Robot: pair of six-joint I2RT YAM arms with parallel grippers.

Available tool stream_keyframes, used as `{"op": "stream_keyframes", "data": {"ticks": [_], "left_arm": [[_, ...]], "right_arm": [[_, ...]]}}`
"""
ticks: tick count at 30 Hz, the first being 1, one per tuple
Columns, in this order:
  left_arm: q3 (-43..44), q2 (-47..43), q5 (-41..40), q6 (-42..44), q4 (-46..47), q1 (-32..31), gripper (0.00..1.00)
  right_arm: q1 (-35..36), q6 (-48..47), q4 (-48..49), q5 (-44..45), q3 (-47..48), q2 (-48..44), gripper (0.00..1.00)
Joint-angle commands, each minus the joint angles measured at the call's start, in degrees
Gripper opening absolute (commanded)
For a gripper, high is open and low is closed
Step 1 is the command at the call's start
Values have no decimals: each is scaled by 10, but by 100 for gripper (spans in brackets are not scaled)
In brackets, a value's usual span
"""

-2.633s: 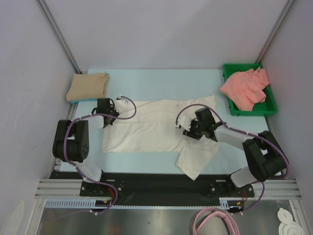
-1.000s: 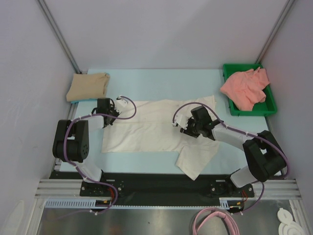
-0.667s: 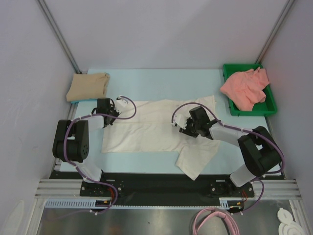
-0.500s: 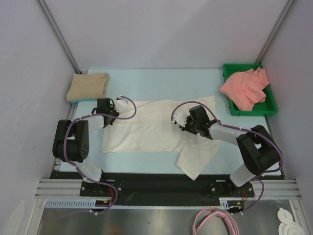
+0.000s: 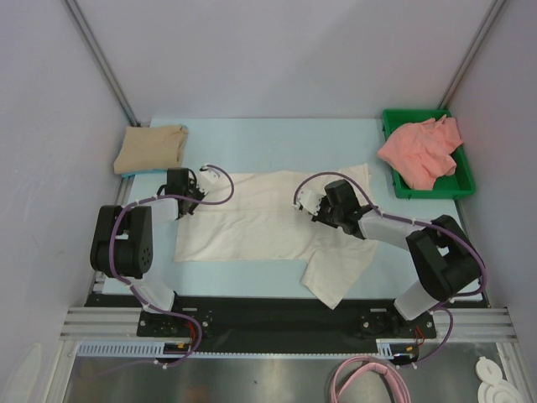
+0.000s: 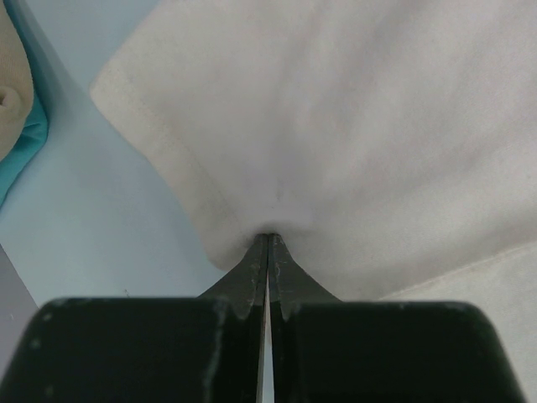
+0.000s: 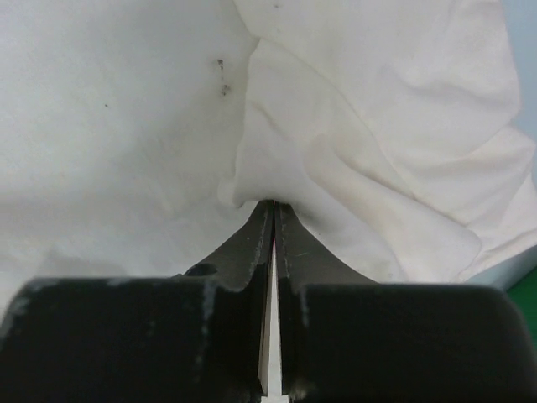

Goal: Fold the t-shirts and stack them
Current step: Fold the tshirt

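Right wrist: right fingers (image 7: 239,256) tight on cream-white t-shirt (image 7: 117,126)

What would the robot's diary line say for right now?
left gripper: shut on cream-white t-shirt edge | right gripper: shut on its fold | tan t-shirt: folded, far left | pink t-shirt: heaped in green tray

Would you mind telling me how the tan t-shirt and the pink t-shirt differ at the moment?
The tan t-shirt is folded into a neat rectangle; the pink t-shirt is a crumpled heap. The tan one lies at far left; the pink one sits in the green tray at far right. Both lie untouched.
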Motion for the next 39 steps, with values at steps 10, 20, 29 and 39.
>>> {"op": "stream_keyframes", "data": {"ticks": [10, 20, 29, 39], "left_arm": [[-8, 4, 9, 6, -12, -2, 2], [-10, 3, 11, 6, -11, -1, 2], [-9, 4, 9, 7, -13, -2, 2], [-8, 5, 9, 6, -13, -2, 2]], "right_arm": [[7, 31, -84, -6, 20, -87, 26], [21, 60, -112, -26, 61, -14, 40], [23, 58, -109, -25, 61, 4, 40], [26, 62, -92, -7, 51, -1, 41]]}}
